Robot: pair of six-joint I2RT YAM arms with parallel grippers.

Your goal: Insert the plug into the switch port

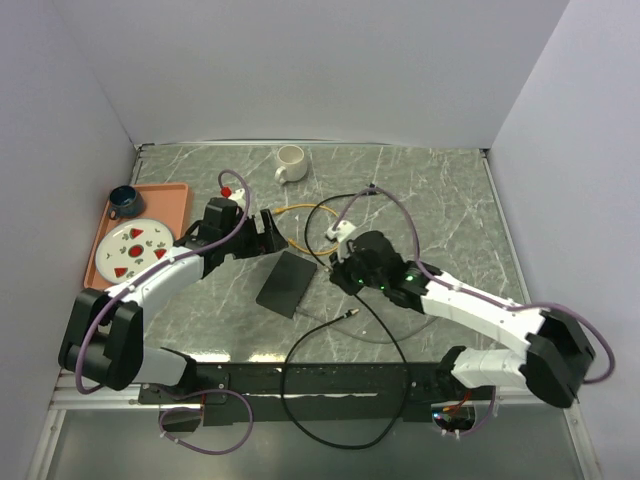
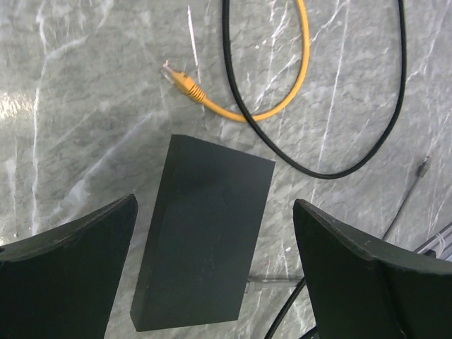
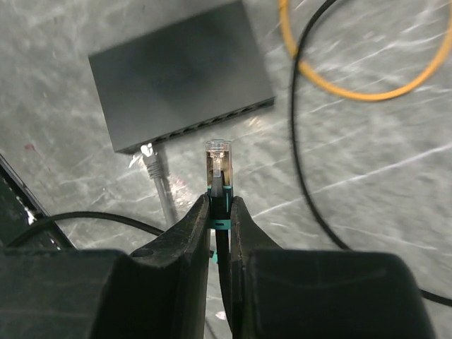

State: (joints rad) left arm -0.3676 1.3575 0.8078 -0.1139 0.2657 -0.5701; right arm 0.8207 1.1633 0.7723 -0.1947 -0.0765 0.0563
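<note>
A grey marbled bench [image 1: 450, 200] is enclosed by pale plain walls, with an orange tray [image 1: 175, 195] set at its left and a white mug [image 1: 290, 163] at the back. The left fingers [image 2: 78, 254] are spread wide and held above a flat black box [image 2: 201, 240], nothing being gripped. The box is laid mid-bench between the two arms, its long axis running slightly slantwise from back to front. The row of ports [image 3: 212, 121] along its thin long side is turned towards the right arm. The plug [image 3: 218, 159] is pinched by its rear in the right fingers [image 3: 191, 240], its long axis in line with them and its clear tip pointed at that side, near but apart.
</note>
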